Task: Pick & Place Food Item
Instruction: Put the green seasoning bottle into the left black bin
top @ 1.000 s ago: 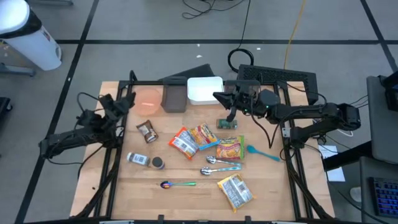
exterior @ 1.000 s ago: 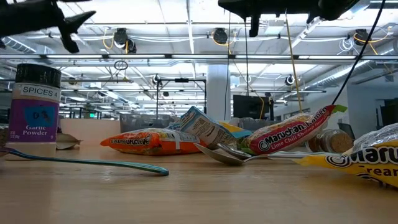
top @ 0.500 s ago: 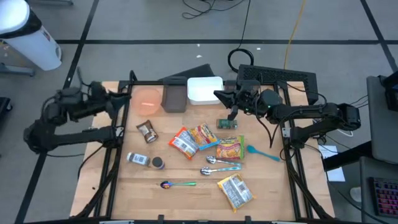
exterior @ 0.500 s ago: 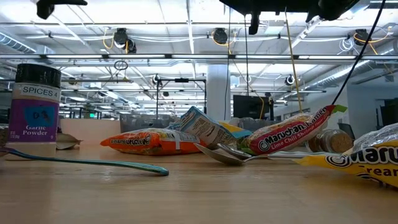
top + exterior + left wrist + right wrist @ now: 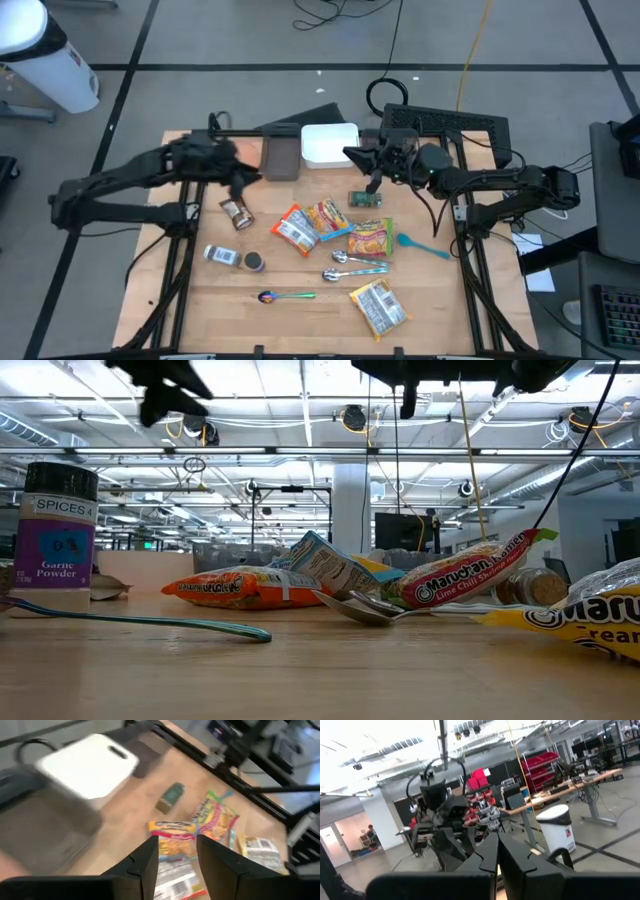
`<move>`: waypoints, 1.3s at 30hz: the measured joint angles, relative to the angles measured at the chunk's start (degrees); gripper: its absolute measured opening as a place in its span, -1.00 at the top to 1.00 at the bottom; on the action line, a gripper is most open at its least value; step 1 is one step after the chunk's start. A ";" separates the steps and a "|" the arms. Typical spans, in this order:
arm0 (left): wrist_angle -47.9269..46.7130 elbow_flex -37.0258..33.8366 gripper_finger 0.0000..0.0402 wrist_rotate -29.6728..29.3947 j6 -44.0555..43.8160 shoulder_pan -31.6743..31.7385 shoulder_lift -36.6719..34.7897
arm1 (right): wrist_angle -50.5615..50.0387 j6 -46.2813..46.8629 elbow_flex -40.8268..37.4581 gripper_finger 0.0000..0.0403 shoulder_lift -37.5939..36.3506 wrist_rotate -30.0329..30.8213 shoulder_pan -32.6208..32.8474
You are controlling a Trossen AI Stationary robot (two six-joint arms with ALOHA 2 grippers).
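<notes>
- The left gripper is seen with its two dark, blocky fingers parted by a moderate gap and nothing held between them; it is held in the air just left of the grey tray.
- The right gripper is seen with its fingers pressed flat together, empty, raised above the table to the right of the grey tray and over the small green-labelled jar.
- The food items are found on the wooden table, in front of the grey tray: two crinkled orange foil noodle packets lying side by side, and a yellow-and-red glossy packet further right.
- Another yellow packet is noted well in front of the tray, near the table's front edge.
- A white, rounded-corner open box is set touching the tray's right side.
- A small brown wrapped item is seen to the front-left of the tray, below the left gripper.
- A cylindrical spice jar is laid on its side front-left of the tray, with a dark round cap just beside it.
- Metal spoons and an iridescent spoon are laid in front of the packets, and a teal plastic spoon to their right.
</notes>
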 joint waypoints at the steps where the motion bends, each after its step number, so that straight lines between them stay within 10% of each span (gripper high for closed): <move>1: 1.75 0.00 0.22 1.95 0.11 0.01 1.87 | -0.71 0.59 0.00 0.96 0.00 0.00 0.00; 18: 17.85 -0.07 -0.35 9.68 -10.26 -0.10 23.15 | -7.04 8.69 -0.04 -0.23 -0.02 -10.31 0.90; 23: 26.63 -0.07 -0.35 9.50 -14.60 -0.95 25.80 | -6.81 9.36 -0.07 -0.32 -0.02 -11.42 1.31; 28: 30.86 -0.04 -0.35 12.65 -20.91 -1.37 26.67 | -9.97 9.64 -0.05 -0.31 -4.07 -25.64 -1.22; 39: 30.35 -0.04 -0.35 11.30 -35.06 -9.76 25.00 | -39.56 -2.03 -0.07 -0.27 -15.28 -32.47 -1.51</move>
